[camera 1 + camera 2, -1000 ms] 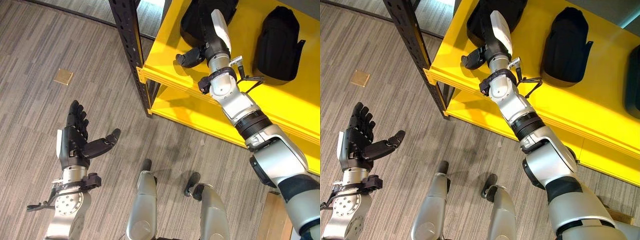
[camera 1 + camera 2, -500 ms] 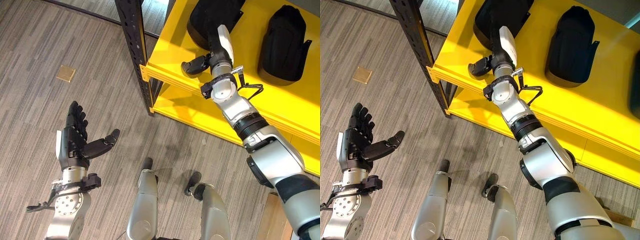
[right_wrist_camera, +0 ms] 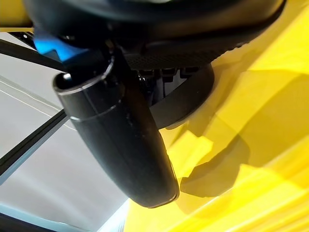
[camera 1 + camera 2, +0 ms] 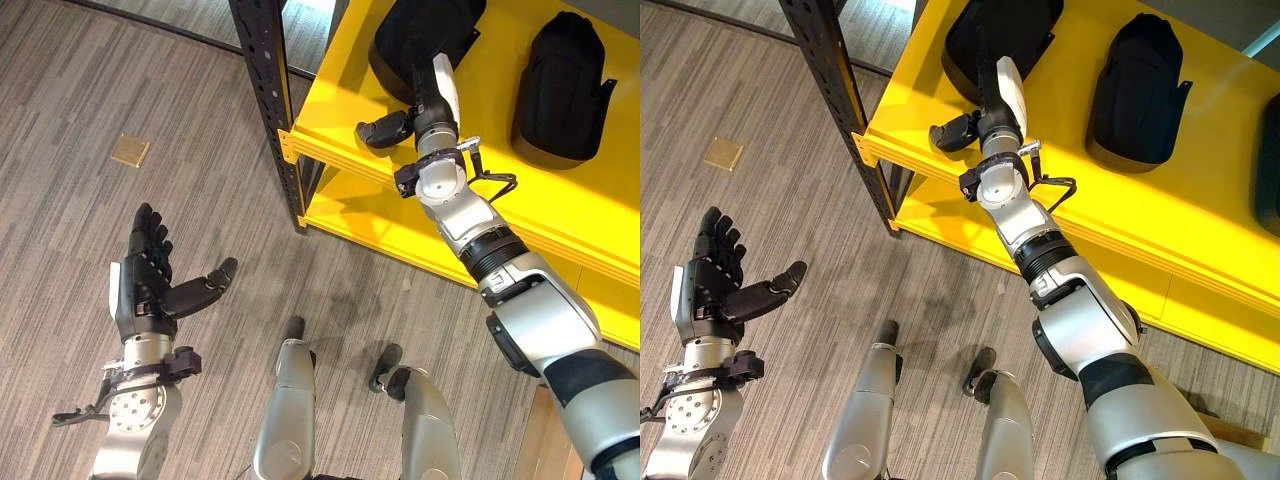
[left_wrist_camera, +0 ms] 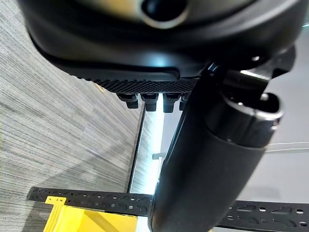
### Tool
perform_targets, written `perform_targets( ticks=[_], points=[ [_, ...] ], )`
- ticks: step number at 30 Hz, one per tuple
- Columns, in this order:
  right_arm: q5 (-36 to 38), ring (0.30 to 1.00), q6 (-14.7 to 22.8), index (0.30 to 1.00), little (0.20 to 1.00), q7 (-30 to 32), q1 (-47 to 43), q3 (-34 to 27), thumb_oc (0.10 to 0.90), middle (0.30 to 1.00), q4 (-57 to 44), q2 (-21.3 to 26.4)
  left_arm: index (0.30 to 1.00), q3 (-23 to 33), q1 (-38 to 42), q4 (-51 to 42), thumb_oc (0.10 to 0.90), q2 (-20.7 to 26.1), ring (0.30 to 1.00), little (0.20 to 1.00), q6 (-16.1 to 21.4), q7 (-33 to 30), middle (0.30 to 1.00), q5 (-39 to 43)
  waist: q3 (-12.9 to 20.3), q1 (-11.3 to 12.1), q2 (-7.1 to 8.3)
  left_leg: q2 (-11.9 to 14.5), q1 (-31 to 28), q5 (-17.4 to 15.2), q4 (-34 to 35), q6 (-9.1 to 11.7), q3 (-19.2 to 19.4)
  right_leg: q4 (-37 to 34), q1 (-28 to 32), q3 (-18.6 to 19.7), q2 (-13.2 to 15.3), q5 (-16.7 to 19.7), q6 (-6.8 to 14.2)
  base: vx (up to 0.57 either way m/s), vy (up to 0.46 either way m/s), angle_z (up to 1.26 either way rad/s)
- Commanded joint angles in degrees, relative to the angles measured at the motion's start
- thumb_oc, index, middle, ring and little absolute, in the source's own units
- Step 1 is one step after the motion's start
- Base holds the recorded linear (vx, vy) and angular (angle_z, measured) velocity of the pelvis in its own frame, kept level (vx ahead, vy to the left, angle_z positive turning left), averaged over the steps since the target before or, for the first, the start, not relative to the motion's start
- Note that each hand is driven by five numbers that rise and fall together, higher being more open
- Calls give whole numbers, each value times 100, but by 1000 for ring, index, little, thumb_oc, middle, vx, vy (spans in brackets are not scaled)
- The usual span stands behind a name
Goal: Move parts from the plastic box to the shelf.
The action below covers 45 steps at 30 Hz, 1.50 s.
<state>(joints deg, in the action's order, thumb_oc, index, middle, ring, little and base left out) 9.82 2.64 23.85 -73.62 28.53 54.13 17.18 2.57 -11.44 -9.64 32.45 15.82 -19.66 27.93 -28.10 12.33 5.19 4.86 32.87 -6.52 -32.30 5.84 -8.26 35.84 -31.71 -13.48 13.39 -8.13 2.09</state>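
Left eye view: a black part (image 4: pixel 425 40) lies at the yellow shelf's (image 4: pixel 330 110) front-left corner, looking rigid and bulky, best gripped across its rim. Right hand (image 4: pixel 432 95) at it, fingers hidden. Right eye view: left hand (image 4: pixel 710 285) spread open, empty, over the floor

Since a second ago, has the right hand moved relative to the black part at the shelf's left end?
Yes. The right hand has moved down a little at the left black part.
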Motion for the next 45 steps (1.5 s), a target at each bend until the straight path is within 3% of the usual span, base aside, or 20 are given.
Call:
perform_targets(
  ticks=[1, 15, 45],
  points=[
    [171, 1000, 366, 1000, 1000, -122, -333, 105, 900, 1000, -308, -207, 1000, 416, -254, -692, 900, 214, 1000, 1000, 526, -55, 1000, -85, 293, -49, 125, -2, 294, 231, 133, -303, -53, -91, 375, 299, 59, 35, 351, 0, 0, 0],
    [78, 1000, 340, 1000, 1000, -290, -119, 209, 900, 1000, -508, 37, 1000, 434, -222, -659, 900, 186, 1000, 1000, 480, -16, 1000, -99, 358, -117, 225, 41, 156, 226, 205, -293, -39, -144, 456, 316, 47, 40, 347, -1, -1, -1],
    [51, 1000, 338, 1000, 1000, -398, 318, 58, 900, 1000, -897, 325, 1000, 434, -178, -566, 900, 112, 1000, 1000, 392, 43, 1000, -130, 458, -251, 247, 102, -29, 236, 280, -254, 11, -159, 566, 345, 17, 13, 338, -1, -1, 0]
  ],
)
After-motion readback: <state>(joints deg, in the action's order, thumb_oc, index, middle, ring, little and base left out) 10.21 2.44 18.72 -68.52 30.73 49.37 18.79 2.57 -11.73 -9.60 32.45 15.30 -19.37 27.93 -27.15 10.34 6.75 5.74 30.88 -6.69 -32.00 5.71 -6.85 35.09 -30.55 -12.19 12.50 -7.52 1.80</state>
